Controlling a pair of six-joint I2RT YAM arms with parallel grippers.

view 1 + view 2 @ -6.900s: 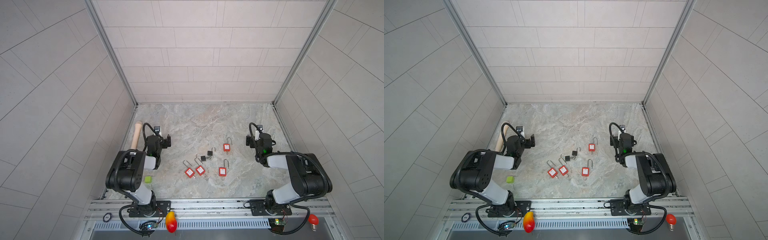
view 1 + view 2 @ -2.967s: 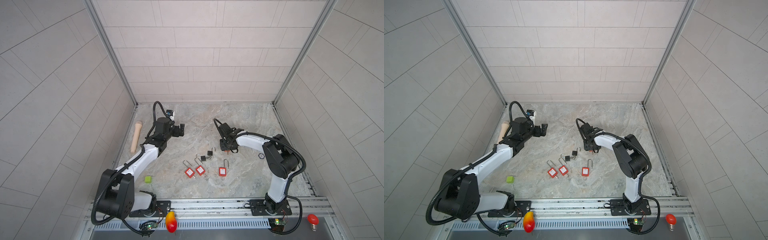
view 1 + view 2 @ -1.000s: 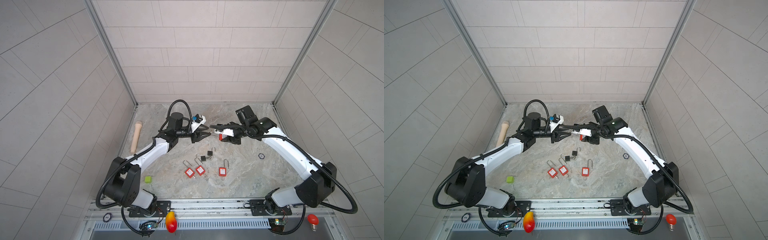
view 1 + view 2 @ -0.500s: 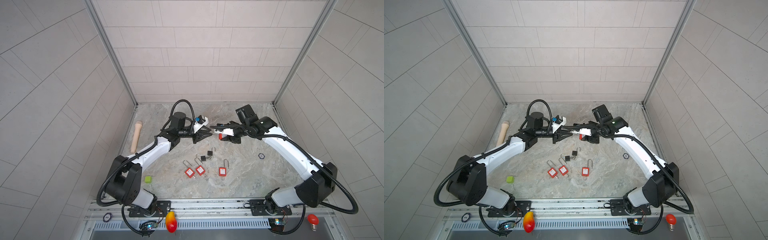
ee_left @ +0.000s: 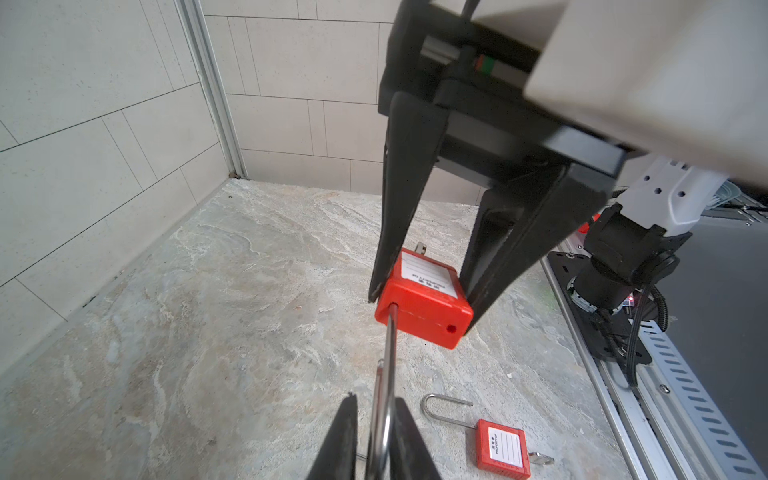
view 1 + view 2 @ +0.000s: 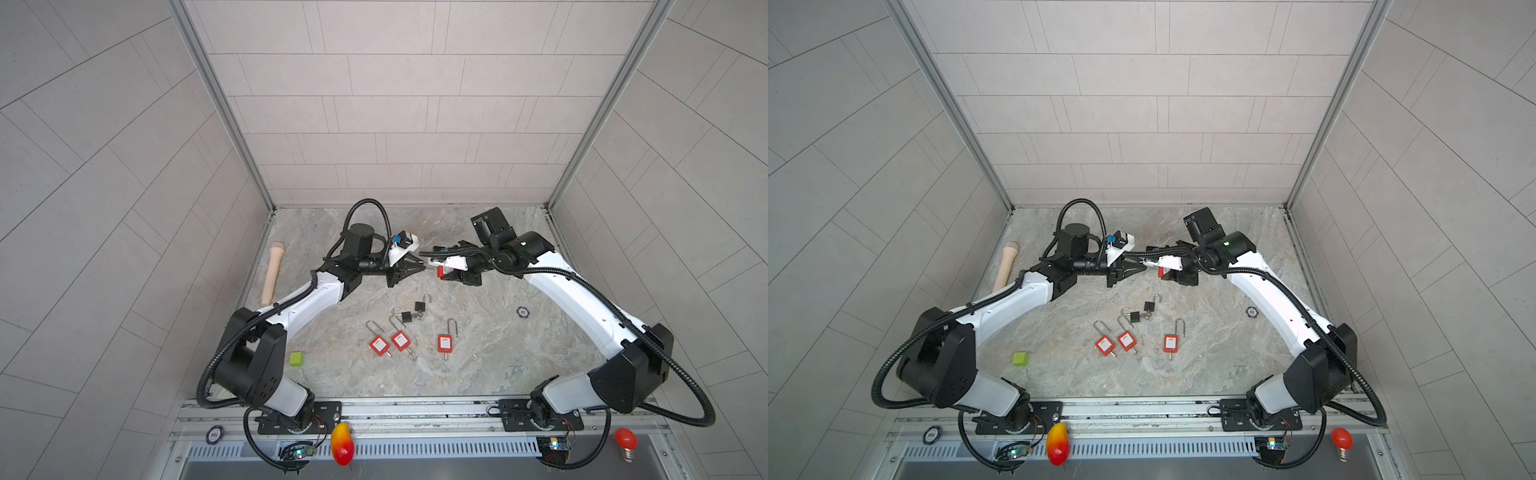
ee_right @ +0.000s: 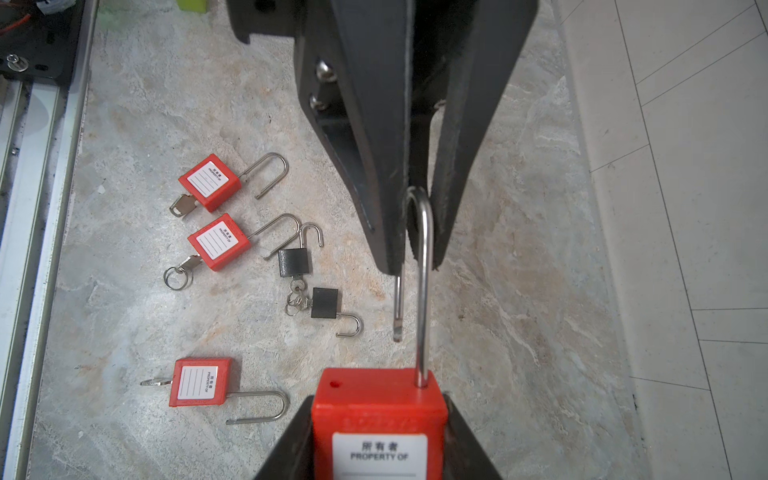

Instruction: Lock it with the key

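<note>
While the right gripper hangs above the back of the worktop, its jaws are clamped on the body of the red padlock, held clear of the surface. The shackle points at the left gripper and is open, with its free leg out of the body. Left jaws are nearly together, straddling the shackle bend. I can't tell if they actually bite. Small metal tab at the body's far end looks like the key. Five spare padlocks, three red and two black, lie on the worktop below, shackles open.
</note>
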